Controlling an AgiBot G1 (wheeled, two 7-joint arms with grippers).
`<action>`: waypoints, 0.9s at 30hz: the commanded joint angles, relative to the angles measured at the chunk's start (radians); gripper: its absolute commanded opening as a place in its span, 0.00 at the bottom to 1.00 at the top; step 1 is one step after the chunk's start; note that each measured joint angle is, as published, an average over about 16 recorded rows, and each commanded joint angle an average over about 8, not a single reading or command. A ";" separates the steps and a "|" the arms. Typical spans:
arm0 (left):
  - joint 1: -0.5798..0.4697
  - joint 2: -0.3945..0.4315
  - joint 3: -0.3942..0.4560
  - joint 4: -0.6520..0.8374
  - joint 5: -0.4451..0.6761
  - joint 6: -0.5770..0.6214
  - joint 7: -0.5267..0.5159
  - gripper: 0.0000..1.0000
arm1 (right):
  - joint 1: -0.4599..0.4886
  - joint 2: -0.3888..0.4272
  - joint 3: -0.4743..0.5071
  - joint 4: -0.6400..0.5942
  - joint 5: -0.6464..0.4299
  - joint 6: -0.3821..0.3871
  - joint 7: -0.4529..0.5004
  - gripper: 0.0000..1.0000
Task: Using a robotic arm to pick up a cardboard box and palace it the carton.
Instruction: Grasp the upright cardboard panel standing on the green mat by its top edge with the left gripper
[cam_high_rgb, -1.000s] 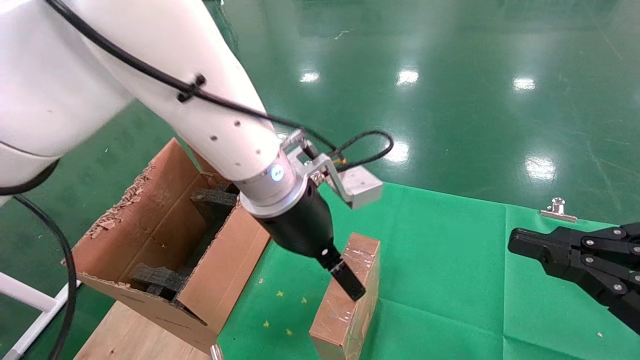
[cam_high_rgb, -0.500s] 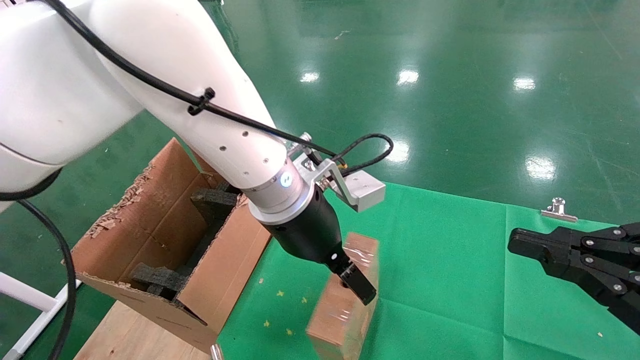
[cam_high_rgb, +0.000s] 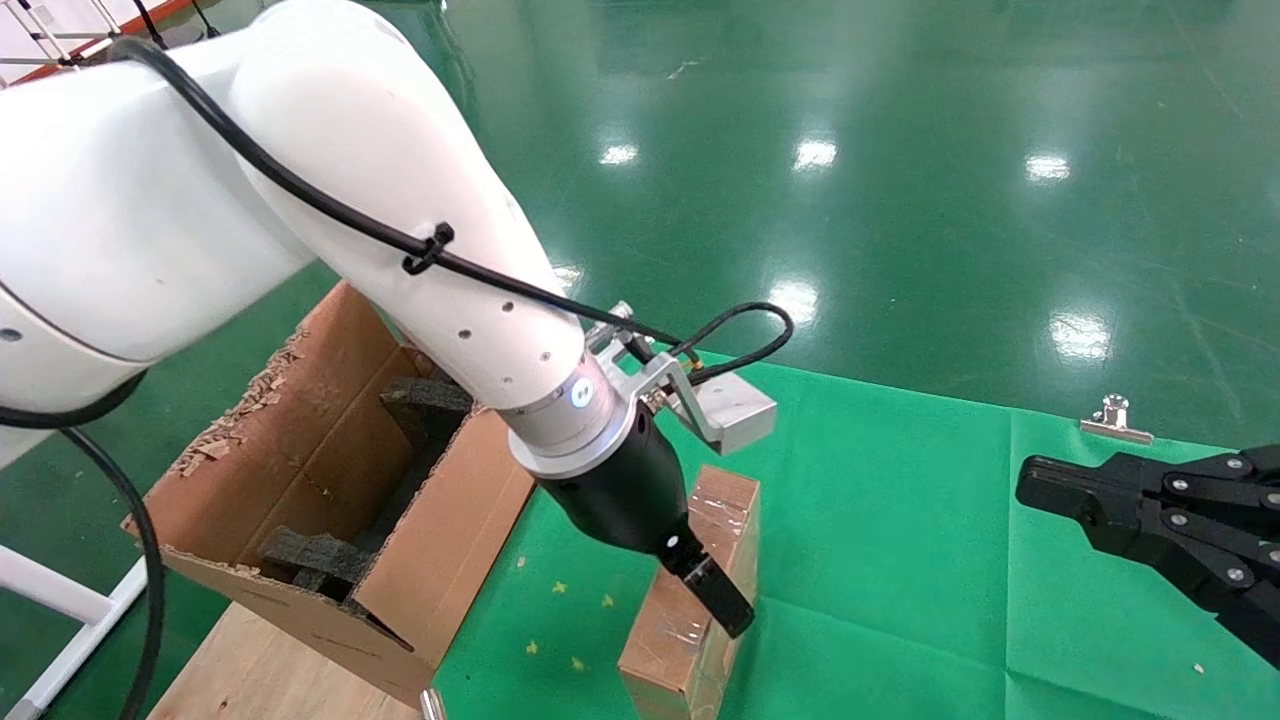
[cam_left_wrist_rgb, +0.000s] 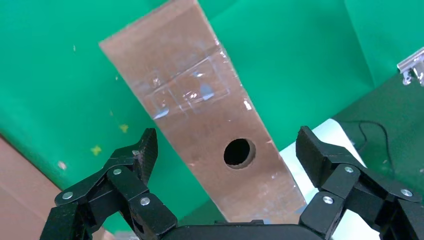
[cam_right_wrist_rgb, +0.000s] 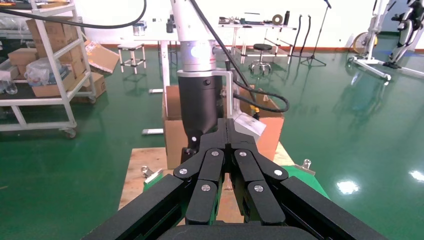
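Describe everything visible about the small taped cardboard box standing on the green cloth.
The cardboard box is a slim brown rectangular block standing on a long narrow side on the green cloth, right of the carton and apart from it. Glossy clear tape crosses its upward narrow face, which has a round hole. The left gripper hovers over that face, its open fingers on either side of the box without touching it.

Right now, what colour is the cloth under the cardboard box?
Green cloth, clearest in the head view.
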 joint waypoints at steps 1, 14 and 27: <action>0.000 0.000 -0.001 -0.001 0.000 -0.006 0.012 0.82 | 0.000 0.000 0.000 0.000 0.000 0.000 0.000 0.17; 0.000 0.000 -0.002 -0.001 0.000 -0.007 0.011 0.00 | 0.000 0.000 0.000 0.000 0.000 0.000 0.000 1.00; 0.000 0.000 -0.003 -0.001 0.000 -0.006 0.006 0.00 | 0.000 0.000 0.000 0.000 0.000 0.000 0.000 1.00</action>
